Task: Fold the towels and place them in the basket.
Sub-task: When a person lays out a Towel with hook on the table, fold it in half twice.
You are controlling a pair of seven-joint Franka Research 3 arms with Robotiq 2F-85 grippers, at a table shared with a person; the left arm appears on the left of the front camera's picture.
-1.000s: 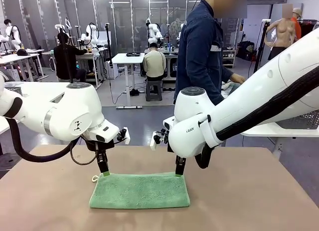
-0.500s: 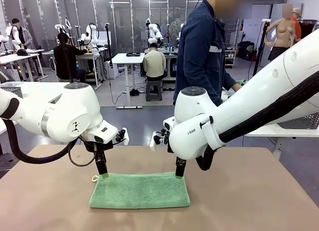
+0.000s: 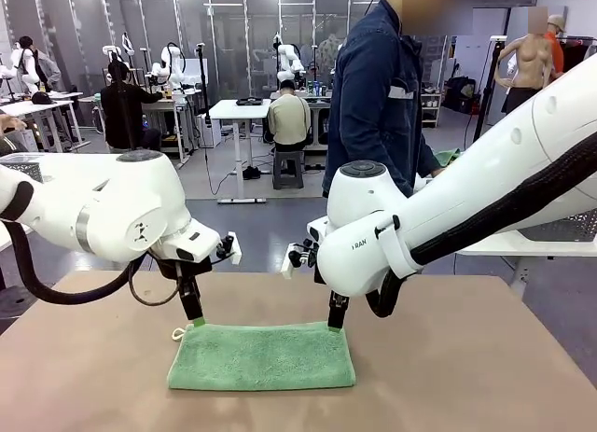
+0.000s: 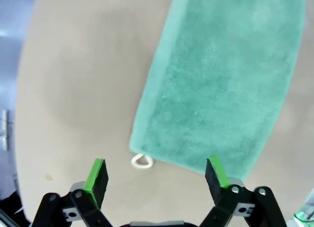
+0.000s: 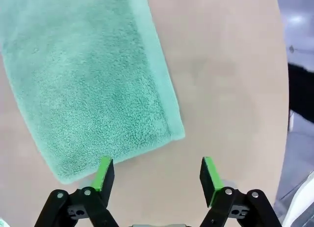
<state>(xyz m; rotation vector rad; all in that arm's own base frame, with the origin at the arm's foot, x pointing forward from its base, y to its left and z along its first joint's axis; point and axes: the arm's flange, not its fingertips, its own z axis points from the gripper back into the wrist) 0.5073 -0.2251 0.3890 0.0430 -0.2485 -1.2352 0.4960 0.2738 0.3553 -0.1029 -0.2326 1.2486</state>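
Note:
A mint green towel (image 3: pixel 261 355) lies folded into a long strip on the tan table (image 3: pixel 466 357), with its small white loop (image 3: pixel 178 334) at the far left corner. My left gripper (image 3: pixel 197 319) hangs open just above that corner. In the left wrist view its green pads (image 4: pixel 96 176) straddle the loop (image 4: pixel 142 161) and the towel's edge (image 4: pixel 221 80), holding nothing. Over the far right corner my right gripper (image 3: pixel 335 324) stands open. The right wrist view shows the towel (image 5: pixel 83 85) ahead of its empty fingers (image 5: pixel 105 174). What looks like the basket (image 3: pixel 564 227), grey mesh, sits far right, mostly behind my right arm.
A person in a dark blue jacket (image 3: pixel 373 96) stands at the table's far side, turned toward a white side table (image 3: pixel 494 248) on the right. Bare tabletop lies left, right and in front of the towel.
Both grippers have spread their jaws wider at the towel's far corners. The left one has risen slightly. The towel lies unmoved.

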